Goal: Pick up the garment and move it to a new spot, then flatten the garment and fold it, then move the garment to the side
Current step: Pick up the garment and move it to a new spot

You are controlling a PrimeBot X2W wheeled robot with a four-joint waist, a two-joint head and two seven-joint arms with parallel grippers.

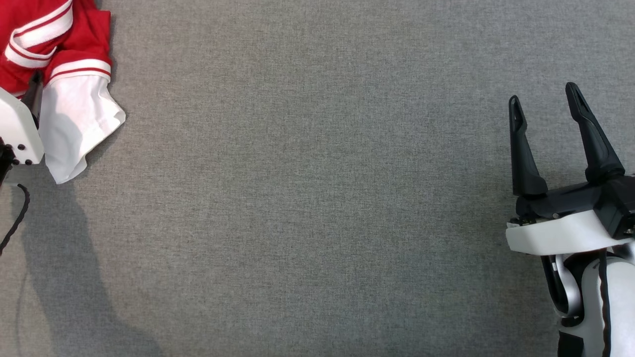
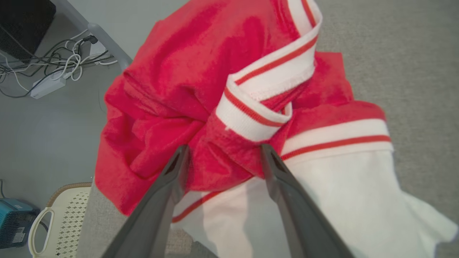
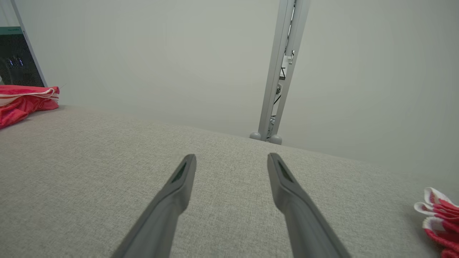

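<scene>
Garment (image 1: 74, 114) lies bunched far left on the surface (image 1: 317, 198), just off the spread left tool (image 2: 224, 148); the right tool (image 1: 542, 94), also spread, sits well apart.

Long black jaws, white wrist shells (image 1: 560, 238) — dark screws (image 1: 20, 148), looping black cable (image 1: 17, 218)

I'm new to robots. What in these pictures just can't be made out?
- The garment: the head view's top-left corner cuts it off, and crumpled folds hide its shape and kind.
- The left gripper: in the left wrist view it is open over the garment, but whether its tips touch the fabric is unclear.
- The red-and-white cloth: the right wrist view's right edge cuts it off, so what it is cannot be told.
</scene>
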